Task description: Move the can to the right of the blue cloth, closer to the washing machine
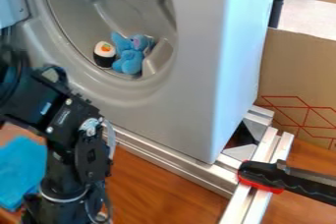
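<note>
The blue cloth lay on the wooden table at the left edge of the view, just beside the black arm. Its long axis ran roughly up and down the view, the far end leaning a little to the right — its left side was cut off by the edge, so its full outline could not be told. The arm came in from the left and bent downward, its hand low at the bottom edge; whether the hand stood wide or narrow, or held anything, could not be told.

Beyond the arm stood a grey appliance with a round opening. Inside, on the lower curve, a blue plush toy sat with its head uppermost, its long axis near upright. Just to its left in the view stood a toy sushi roll, black below and white on top with an orange patch.

Metal rails ran along the appliance's base. A black-and-red clamp lay across them at the right — in front of a cardboard panel with red lines.
</note>
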You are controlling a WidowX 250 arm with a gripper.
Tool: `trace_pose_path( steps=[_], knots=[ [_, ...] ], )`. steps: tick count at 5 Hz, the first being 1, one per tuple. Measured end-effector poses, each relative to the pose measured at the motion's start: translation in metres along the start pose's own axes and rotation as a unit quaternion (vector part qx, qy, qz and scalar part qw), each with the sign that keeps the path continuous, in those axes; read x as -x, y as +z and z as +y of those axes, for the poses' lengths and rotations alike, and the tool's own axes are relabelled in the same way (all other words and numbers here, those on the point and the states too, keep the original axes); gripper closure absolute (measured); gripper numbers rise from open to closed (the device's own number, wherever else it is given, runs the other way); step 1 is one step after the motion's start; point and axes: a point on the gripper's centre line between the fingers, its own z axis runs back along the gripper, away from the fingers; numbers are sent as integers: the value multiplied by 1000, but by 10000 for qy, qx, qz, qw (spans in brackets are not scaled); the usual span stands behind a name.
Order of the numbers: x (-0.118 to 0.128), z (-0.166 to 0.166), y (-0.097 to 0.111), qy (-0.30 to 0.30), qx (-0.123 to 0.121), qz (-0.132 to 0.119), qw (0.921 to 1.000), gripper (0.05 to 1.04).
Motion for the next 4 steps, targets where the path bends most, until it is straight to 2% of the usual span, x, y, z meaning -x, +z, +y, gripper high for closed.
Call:
trace_pose_path(
  steps=[1, 2, 3, 4],
  knots=[
    [-19, 0, 2, -49, 113, -7, 9999, 85],
    [-43, 14, 3, 121, 159, -18, 9998, 85],
    [-68, 26, 11, 105, 97, -240, 9996, 85],
    [-81, 24, 17, 33, 325, -623, 9975, 84]
  ],
)
